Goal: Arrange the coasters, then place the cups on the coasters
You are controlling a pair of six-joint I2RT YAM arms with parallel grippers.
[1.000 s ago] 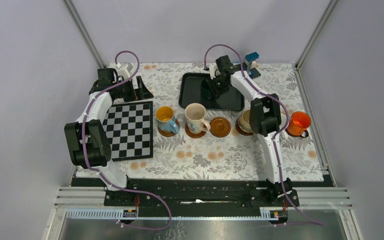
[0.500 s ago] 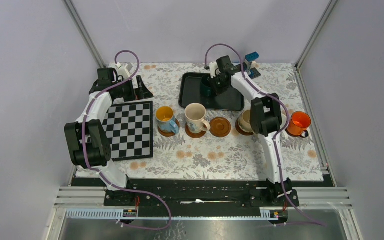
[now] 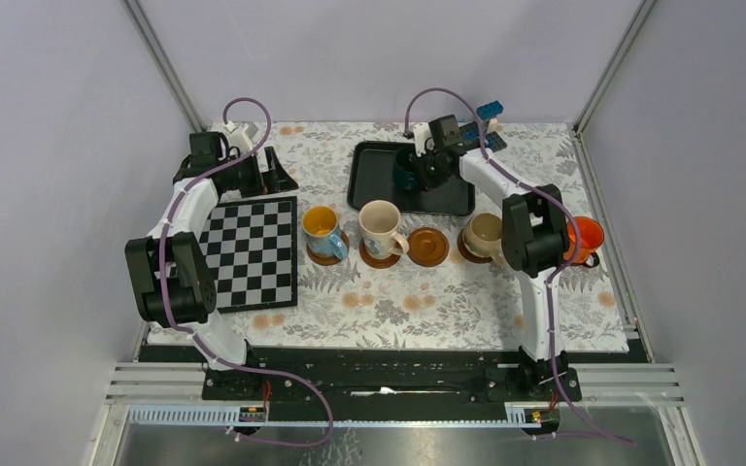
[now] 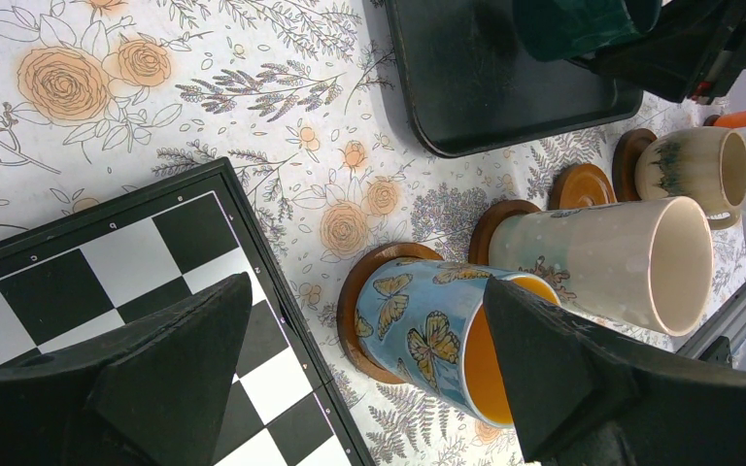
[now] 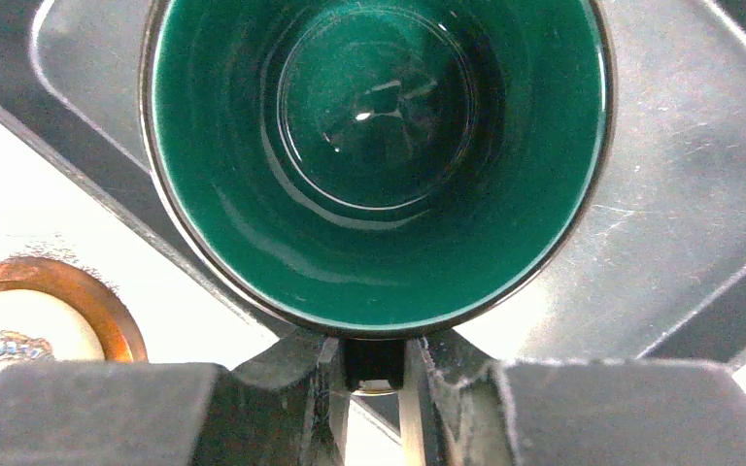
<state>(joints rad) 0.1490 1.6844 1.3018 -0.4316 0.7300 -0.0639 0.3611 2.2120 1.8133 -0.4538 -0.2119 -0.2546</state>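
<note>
Several cups [image 3: 381,228] stand on coasters [image 4: 350,291] in a row on the bench [image 3: 398,301]; one coaster [image 3: 428,246] lies bare. Beyond, the right jaws pinch the handle of a green cup [image 5: 379,155] over the black tray [image 3: 369,189], apparently lifted clear. The left jaws gape wide by the chessboard [image 3: 251,252].

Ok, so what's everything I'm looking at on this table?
blue butterfly mug: one, leftmost coaster
tall cream mug: one, next coaster
beige mug: one, coaster right of the bare one
orange mug: one, right end, partly behind arm
dark green mug: one, at the tray
coasters: at least five, brown, one row; third bare
tray: one, black, far middle
chessboard: one, black-and-white, left
blocks: blue, far edge, count unclear
left gripper: black, open, by the chessboard
right gripper: black, shut on the dark green mug's handle
</note>
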